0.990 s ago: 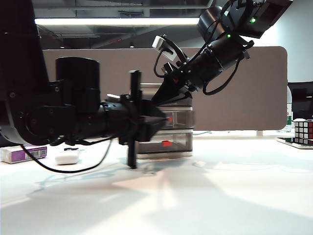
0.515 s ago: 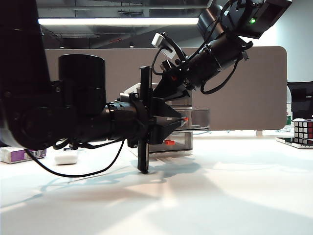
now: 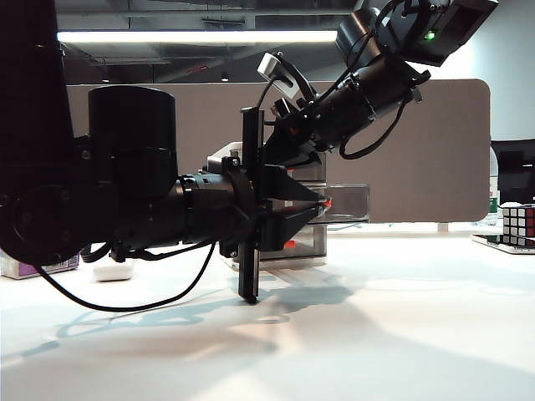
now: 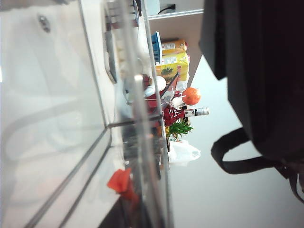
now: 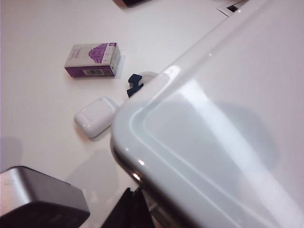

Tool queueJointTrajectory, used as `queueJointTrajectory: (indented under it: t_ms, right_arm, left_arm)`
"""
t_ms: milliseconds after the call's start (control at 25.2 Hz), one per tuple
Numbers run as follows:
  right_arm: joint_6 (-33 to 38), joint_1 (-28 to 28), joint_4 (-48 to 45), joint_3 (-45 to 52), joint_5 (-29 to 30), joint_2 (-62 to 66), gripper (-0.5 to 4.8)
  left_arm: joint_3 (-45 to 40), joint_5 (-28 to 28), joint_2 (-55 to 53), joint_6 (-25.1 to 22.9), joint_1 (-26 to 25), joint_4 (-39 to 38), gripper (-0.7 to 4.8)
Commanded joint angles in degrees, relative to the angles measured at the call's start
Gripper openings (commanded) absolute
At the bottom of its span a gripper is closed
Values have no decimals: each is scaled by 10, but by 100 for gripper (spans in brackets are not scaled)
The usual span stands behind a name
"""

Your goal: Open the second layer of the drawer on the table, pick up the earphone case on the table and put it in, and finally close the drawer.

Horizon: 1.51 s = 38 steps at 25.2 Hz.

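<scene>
The drawer unit [image 3: 308, 241] stands on the white table [image 3: 401, 317]. Its second layer [image 3: 349, 203], a smoky grey tray, is slid partway out to the right. My left gripper [image 3: 322, 203] is shut on that tray's orange-red handle [image 4: 119, 179], which the left wrist view shows just ahead of the gripper [image 4: 129, 202]. My right gripper [image 3: 280, 157] rests shut on the unit's white top [image 5: 223, 123]; its dark tips [image 5: 140, 209] sit at the top's edge. The white earphone case [image 3: 114, 271] lies on the table left of the unit, also in the right wrist view [image 5: 95, 116].
A purple-and-white box [image 5: 92, 60] and a small black-and-clear item [image 5: 135, 81] lie near the earphone case. The left arm hides most of the box [image 3: 38, 266] in the exterior view. A Rubik's cube [image 3: 518, 224] stands at the far right. A grey partition [image 3: 418, 150] runs behind.
My left gripper has drawn back to the right with the orange-red handle, sliding the second layer out of the unit. The right gripper has stayed on the top.
</scene>
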<state>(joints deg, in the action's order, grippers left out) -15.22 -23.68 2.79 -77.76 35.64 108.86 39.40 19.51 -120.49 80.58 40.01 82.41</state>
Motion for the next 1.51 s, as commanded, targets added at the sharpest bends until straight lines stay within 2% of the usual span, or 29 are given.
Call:
queueJointTrajectory:
  t_ms: [40,119,238,317,594,713,832,872,911,1070,1228,1426,1506]
  right_arm:
    - [4,-1,-15,-3,6,-2,-4]
    - [7,-1,-15,-3,15,-2,-3]
    - [16,-1,-13,-3,20,-3,-4]
    - [17,-1,-10,-3,27,-3,-4]
    - [17,-1,5,-3,45,-27,-4]
    - [17,-2,7,-3,68,-42,-4]
    - [17,-2,-8,-3,65,-48,-4]
    - [17,-2,-30,-3,65,-48,-4]
    - [17,-2,-44,-3,53,-48,-4]
    - [17,-2,-56,-5,-25,-46,-4]
    - [17,3,-64,-10,-56,-40,-4]
    - [17,3,-69,-10,-59,-40,-3]
    - [17,3,-66,-10,-48,-40,-3]
  left_arm:
    - [-10,57,-16,-24,-8,-50,168]
    - [-11,85,-16,-31,-10,-51,216]
    - [-16,100,-16,-41,-10,-42,242]
    - [-29,107,-16,-47,-10,-28,281]
    - [-139,113,-15,-52,-54,10,281]
    - [-198,95,13,-79,-96,10,279]
    - [-230,83,52,-115,-137,10,278]
    - [-242,88,79,-134,-172,10,278]
    - [-244,93,98,-142,-202,10,278]
    - [-236,92,124,-153,-252,10,278]
    - [-216,99,126,-166,-269,9,278]
    - [-150,129,127,-296,-269,9,278]
    - [-126,140,129,-328,-274,9,278]
